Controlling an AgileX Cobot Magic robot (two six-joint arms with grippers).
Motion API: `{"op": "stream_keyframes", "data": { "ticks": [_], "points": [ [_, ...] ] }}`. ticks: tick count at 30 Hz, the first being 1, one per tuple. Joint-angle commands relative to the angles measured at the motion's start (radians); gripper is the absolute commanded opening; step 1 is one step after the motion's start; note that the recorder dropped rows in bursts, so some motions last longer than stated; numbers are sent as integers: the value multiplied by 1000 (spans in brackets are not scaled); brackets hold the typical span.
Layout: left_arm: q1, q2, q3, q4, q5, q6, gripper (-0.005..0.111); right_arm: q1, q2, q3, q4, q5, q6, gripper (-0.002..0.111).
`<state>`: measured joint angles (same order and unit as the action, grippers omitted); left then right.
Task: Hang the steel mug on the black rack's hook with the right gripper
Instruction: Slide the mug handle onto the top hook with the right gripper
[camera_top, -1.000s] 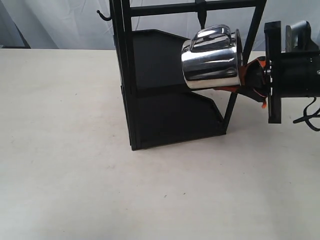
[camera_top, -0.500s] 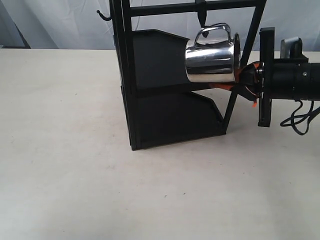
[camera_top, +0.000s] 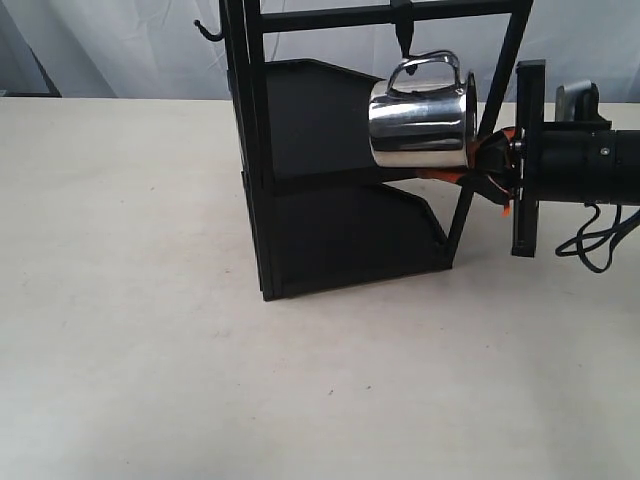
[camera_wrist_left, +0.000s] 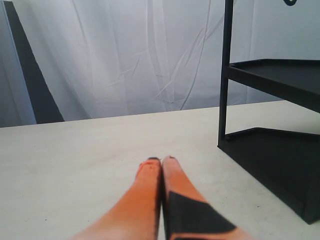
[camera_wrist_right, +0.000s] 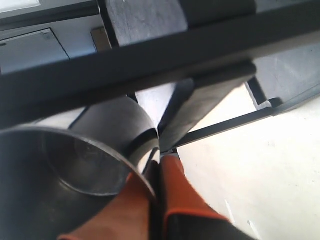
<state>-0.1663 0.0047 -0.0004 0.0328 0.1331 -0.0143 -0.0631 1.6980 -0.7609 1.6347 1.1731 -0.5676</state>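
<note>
The right gripper (camera_top: 487, 160) pinches the rim of the steel mug (camera_top: 420, 122) and holds it sideways in the air beside the black rack (camera_top: 300, 180), handle uppermost just under the hook (camera_top: 404, 32), apparently so the loop can slip onto it. The hook's tip is hard to make out, and the left gripper (camera_wrist_left: 161, 161), pressed together and empty, hovers over the surface (camera_top: 150, 300)

One steel mug (camera_top: 420, 125), one black rack (camera_top: 330, 180) (two shelves), two hooks (camera_top: 404, 30).
</note>
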Motion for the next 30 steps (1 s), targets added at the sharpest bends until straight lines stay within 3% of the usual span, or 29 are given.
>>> {"op": "stream_keyframes", "data": {
  "ticks": [1,12,14,18,21,30],
  "points": [
    [-5,-5,0,-2,-5,-2,2,-6,4,-6,8,-59,-52,-1],
    [-5,-5,0,-2,-5,-2,2,-6,4,-6,15,-62,-86,0],
    [-5,-5,0,-2,-5,-2,2,-6,4,-6,15,-62,-88,9],
    [-5,-5,0,-2,-5,-2,2,-6,4,-6,15,-60,-92,41],
    [-5,-5,0,-2,-5,-2,2,-6,4,-6,15,-44,-92,56],
    [-5,-5,0,-2,-5,-2,2,-6,4,-6,13,44,-92,50]
  ]
}}
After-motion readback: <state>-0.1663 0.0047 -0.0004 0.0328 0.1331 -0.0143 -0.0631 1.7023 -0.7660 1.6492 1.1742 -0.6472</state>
